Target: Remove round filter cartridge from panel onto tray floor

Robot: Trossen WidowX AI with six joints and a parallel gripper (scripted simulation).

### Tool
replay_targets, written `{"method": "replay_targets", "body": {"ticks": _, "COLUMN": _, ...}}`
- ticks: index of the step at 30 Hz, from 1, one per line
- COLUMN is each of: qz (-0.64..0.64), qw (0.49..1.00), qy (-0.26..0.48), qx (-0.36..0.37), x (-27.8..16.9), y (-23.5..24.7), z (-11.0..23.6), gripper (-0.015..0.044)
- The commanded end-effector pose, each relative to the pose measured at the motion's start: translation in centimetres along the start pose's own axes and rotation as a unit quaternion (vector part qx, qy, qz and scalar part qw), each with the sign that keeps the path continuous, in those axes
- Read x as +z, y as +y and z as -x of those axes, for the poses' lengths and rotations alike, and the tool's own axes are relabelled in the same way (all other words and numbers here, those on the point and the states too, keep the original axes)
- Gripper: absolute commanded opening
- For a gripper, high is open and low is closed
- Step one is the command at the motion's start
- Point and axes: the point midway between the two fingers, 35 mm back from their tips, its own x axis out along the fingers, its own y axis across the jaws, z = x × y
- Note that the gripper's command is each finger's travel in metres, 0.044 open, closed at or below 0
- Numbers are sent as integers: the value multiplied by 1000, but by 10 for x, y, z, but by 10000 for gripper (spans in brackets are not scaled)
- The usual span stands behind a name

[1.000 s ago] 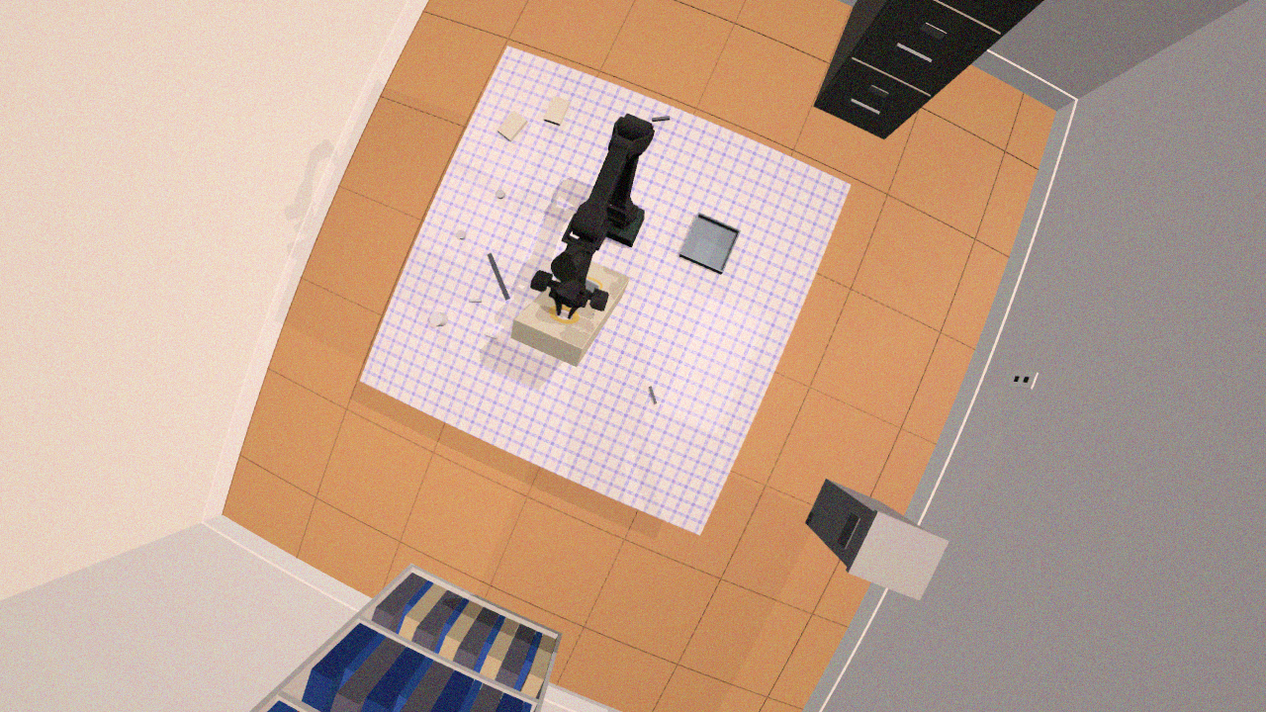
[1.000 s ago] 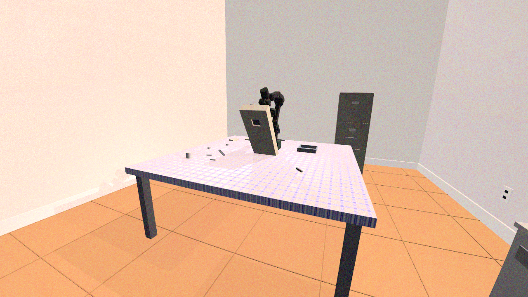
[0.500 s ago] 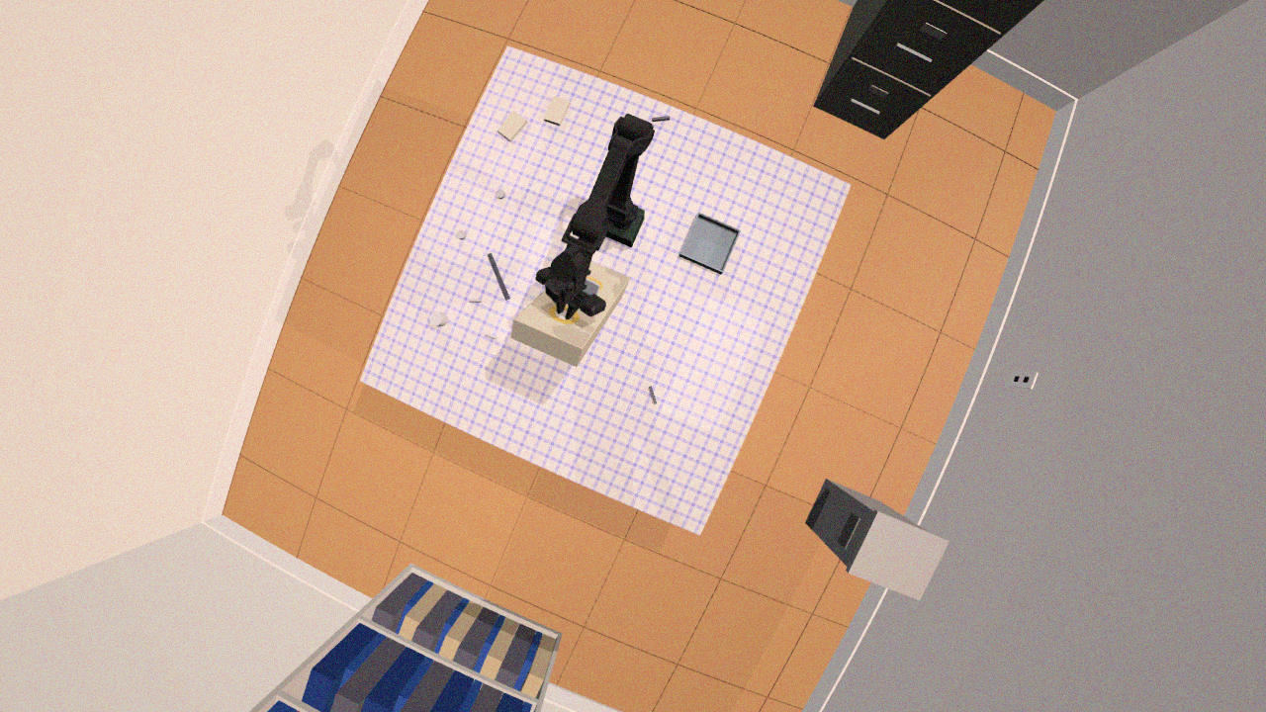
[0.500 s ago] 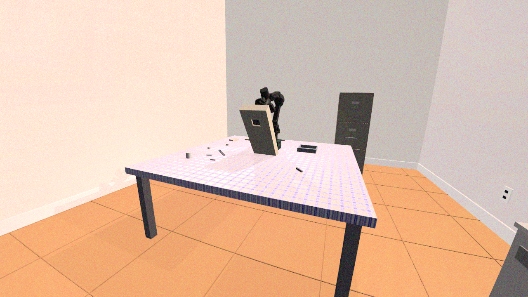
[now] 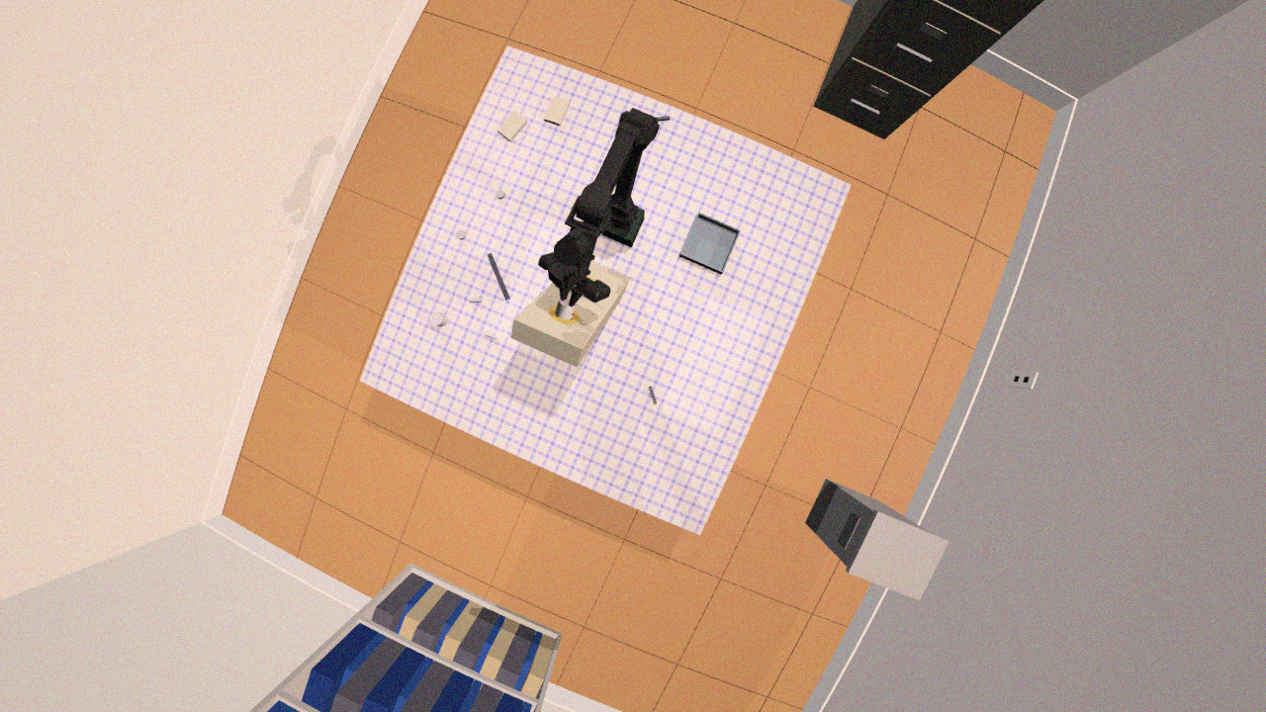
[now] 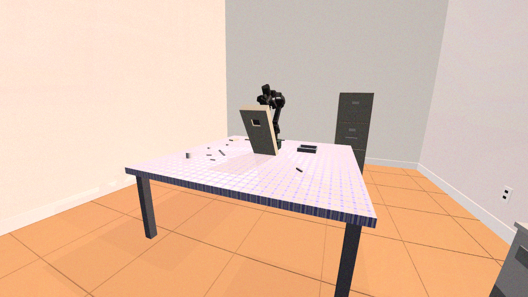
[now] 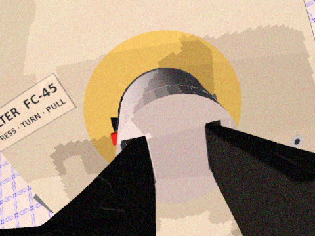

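The white round filter cartridge sticks part-way out of its socket in the tilted beige service panel. A yellow ring surrounds the socket, and a small red mark shows at the cartridge's left edge. My gripper is shut on the cartridge, one black finger in each of the two slots on its face. A label reads "FC-45, PRESS · TURN · PULL". The grey tray lies flat on the table to the right of the arm's base and holds nothing. In the exterior view the panel hides the gripper.
Small loose parts lie on the checked table left of the panel: a dark bar, a short cylinder and two beige blocks. Another short dark bar lies in front of the panel. A filing cabinet stands behind the table.
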Motion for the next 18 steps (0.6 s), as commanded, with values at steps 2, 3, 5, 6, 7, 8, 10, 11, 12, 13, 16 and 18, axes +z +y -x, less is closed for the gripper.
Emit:
{"method": "replay_targets", "body": {"ticks": 2, "qz": 10, "qw": 1000, "qy": -3, "qx": 1, "x": 0, "y": 0, "z": 27, "gripper": 0}}
{"method": "replay_targets", "body": {"ticks": 3, "qz": 11, "qw": 1000, "qy": -3, "qx": 1, "x": -1, "y": 0, "z": 29, "gripper": 0}}
{"method": "replay_targets", "body": {"ticks": 5, "qz": 11, "qw": 1000, "qy": -3, "qx": 1, "x": -1, "y": 0, "z": 30, "gripper": 0}}
{"method": "replay_targets", "body": {"ticks": 6, "qz": 11, "qw": 1000, "qy": -3, "qx": 1, "x": -1, "y": 0, "z": 30, "gripper": 0}}
{"method": "replay_targets", "body": {"ticks": 7, "qz": 11, "qw": 1000, "qy": -3, "qx": 1, "x": -1, "y": 0, "z": 30, "gripper": 0}}
{"method": "replay_targets", "body": {"ticks": 8, "qz": 11, "qw": 1000, "qy": -3, "qx": 1, "x": -3, "y": -1, "z": 30, "gripper": 0}}
{"method": "replay_targets", "body": {"ticks": 10, "qz": 11, "qw": 1000, "qy": -3, "qx": 1, "x": -8, "y": -3, "z": 30, "gripper": 0}}
{"method": "replay_targets", "body": {"ticks": 11, "qz": 11, "qw": 1000, "qy": -3, "qx": 1, "x": -12, "y": -4, "z": 30, "gripper": 0}}
{"method": "replay_targets", "body": {"ticks": 12, "qz": 11, "qw": 1000, "qy": -3, "qx": 1, "x": -15, "y": -5, "z": 29, "gripper": 0}}
{"method": "replay_targets", "body": {"ticks": 13, "qz": 11, "qw": 1000, "qy": -2, "qx": 1, "x": -18, "y": -6, "z": 29, "gripper": 0}}
{"method": "replay_targets", "body": {"ticks": 16, "qz": 11, "qw": 1000, "qy": -2, "qx": 1, "x": -27, "y": -9, "z": 28, "gripper": 0}}
{"method": "replay_targets", "body": {"ticks": 18, "qz": 11, "qw": 1000, "qy": -2, "qx": 1, "x": -34, "y": -11, "z": 27, "gripper": 0}}
